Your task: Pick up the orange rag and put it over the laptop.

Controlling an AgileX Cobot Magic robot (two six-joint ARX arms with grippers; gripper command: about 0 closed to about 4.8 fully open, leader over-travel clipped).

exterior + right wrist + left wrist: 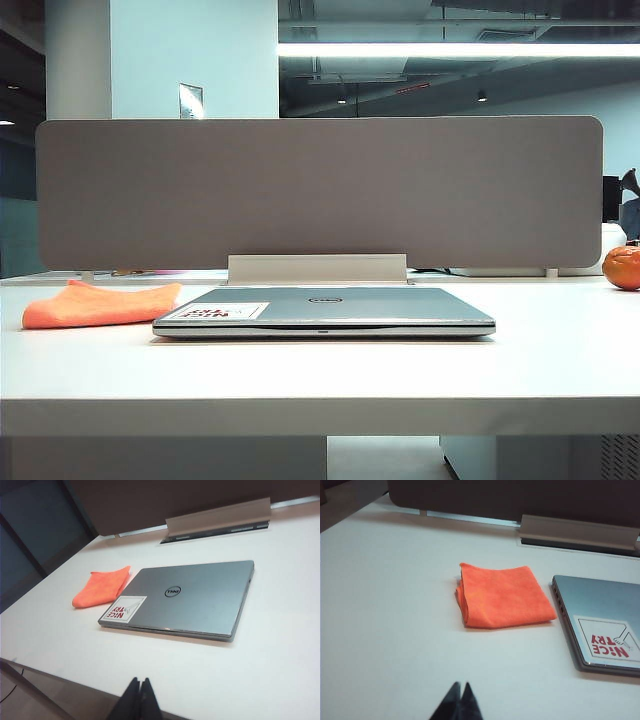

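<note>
The orange rag lies folded flat on the white table, just left of the laptop in the exterior view. The laptop is silver-grey, lid closed, with a round logo and a white sticker with red print. My left gripper is shut and empty, above bare table well short of the rag. My right gripper is also shut and empty, hanging over the table's front edge, short of the laptop. Neither gripper shows in the exterior view.
A grey divider panel stands along the back of the table, with a light cable cover at its foot. A round orange fruit sits at the far right. The table's front edge runs below the right gripper.
</note>
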